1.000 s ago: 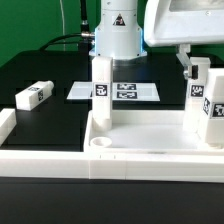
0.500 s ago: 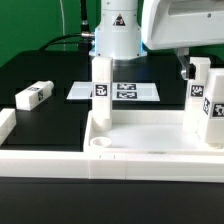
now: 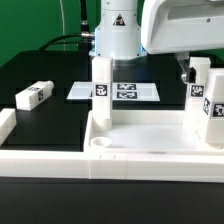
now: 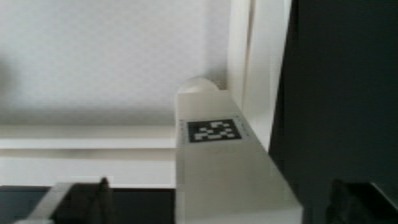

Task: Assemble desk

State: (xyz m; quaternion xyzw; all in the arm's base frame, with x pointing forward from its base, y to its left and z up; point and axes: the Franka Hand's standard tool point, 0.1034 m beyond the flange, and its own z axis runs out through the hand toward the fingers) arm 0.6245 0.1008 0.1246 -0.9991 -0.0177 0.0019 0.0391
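Observation:
The white desk top lies recess-side up at the front of the black table. Three white tagged legs stand upright in it, one at the exterior view's left corner and two at its right. A fourth leg lies loose on the table at the left. My gripper hangs at the top of one right leg. In the wrist view that leg sits between my dark fingers, which stand wide apart with gaps on both sides. The desk top's inner floor shows beyond it.
The marker board lies flat behind the desk top, before the robot's white base. A piece of white border rail sits at the exterior view's left edge. Green backdrop behind.
My hand has kept its height over one right leg. The legs and desk top have not moved.

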